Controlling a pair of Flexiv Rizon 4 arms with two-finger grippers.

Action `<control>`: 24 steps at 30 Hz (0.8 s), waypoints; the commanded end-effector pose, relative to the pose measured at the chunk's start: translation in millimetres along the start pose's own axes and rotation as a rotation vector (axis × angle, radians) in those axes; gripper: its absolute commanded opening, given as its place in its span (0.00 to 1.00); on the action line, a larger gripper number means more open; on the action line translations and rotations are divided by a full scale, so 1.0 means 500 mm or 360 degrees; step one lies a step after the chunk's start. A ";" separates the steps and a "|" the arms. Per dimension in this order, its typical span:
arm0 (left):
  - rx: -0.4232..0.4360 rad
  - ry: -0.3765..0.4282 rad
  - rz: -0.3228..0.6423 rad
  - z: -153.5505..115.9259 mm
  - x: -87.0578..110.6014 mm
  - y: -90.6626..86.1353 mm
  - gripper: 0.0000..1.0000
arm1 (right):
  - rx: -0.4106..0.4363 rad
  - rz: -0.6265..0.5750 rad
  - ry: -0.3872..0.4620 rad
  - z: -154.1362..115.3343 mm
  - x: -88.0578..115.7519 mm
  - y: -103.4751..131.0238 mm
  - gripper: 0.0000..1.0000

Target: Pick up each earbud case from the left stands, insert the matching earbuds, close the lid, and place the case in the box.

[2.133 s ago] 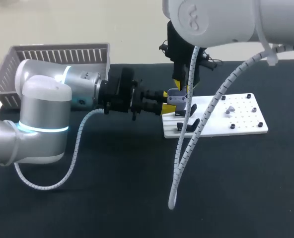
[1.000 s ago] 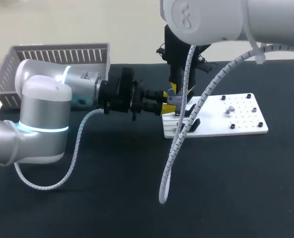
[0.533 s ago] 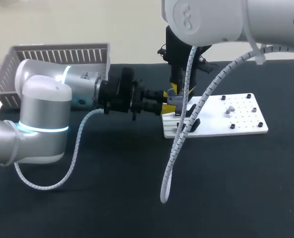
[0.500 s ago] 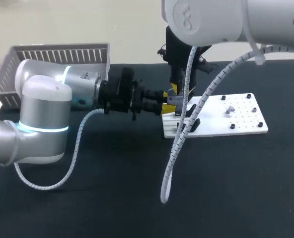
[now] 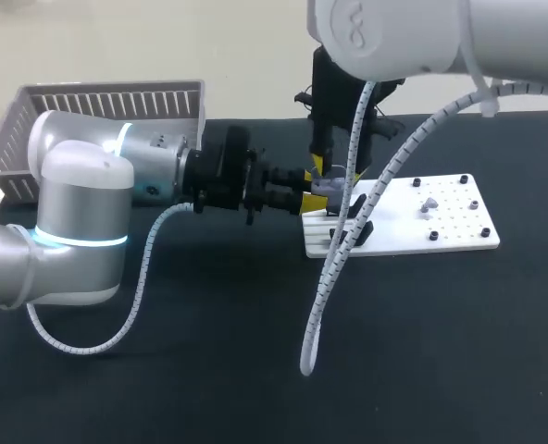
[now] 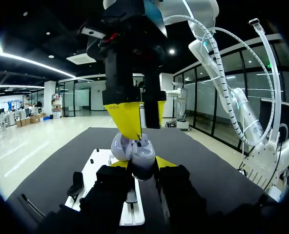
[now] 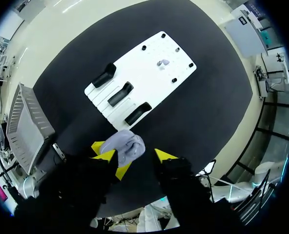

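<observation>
**Case held in the air, right finger on its top**

The earbud case (image 6: 143,155) is off its stand and above the counter (image 5: 255,370), just over the far-left corner of the white board (image 5: 459,227). The left jaws are clamped on it from both sides, a yellow tip against each flank. From the left wrist view it reads as two pale rounded halves side by side, so the lid looks open, though I cannot be sure of the hinge angle.

The right arm (image 5: 394,37) comes straight down on it. The right jaws stand apart. One yellow finger touches the top of the case and the other hangs clear beside it with bare counter between them, so they grip nothing. Whether an earbud is already in the case is hidden.

My reading is that this is the seat-and-close step, with the finger pressing something home or folding the lid.

- Push straight down along the case's own axis, because a sideways shove could twist it out of the left grip.
- Keep the left arm (image 5: 80,199) rigid as the anvil.
- Keep the press light and short.

One small earbud (image 5: 429,203) lies on the right part of the board, well apart from the case. The black stands (image 7: 122,93) are empty at the board's left end. The slatted box (image 5: 98,97) waits at the counter's far left.
</observation>
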State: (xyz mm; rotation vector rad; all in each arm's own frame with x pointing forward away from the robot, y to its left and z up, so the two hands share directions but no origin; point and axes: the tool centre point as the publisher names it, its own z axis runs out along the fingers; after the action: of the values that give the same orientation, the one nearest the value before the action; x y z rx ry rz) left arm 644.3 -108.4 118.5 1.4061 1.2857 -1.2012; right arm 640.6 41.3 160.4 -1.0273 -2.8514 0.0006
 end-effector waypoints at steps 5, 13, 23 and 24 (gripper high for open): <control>-0.0004 -0.0006 0.0005 0.001 0.002 -0.002 0.00 | -0.0149 -0.0099 -0.0049 -0.013 0.013 -0.107 1.00; -0.0004 -0.0006 0.0005 0.001 0.002 -0.002 0.00 | -0.0263 0.0002 -0.0139 -0.011 -0.007 -0.198 1.00; -0.0004 -0.0006 0.0005 0.001 0.002 -0.002 0.00 | -0.0305 0.0103 -0.0194 -0.010 -0.060 -0.242 1.00; -0.0004 -0.0006 0.0005 0.001 0.002 -0.002 0.00 | -0.0295 0.0111 -0.0204 -0.009 -0.067 -0.242 1.00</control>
State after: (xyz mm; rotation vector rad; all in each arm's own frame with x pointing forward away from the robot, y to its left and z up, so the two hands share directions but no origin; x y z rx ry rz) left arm 644.1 -108.6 118.6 1.4065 1.2852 -1.2015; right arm 594.9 -63.0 168.8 -1.1802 -2.9334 -0.0178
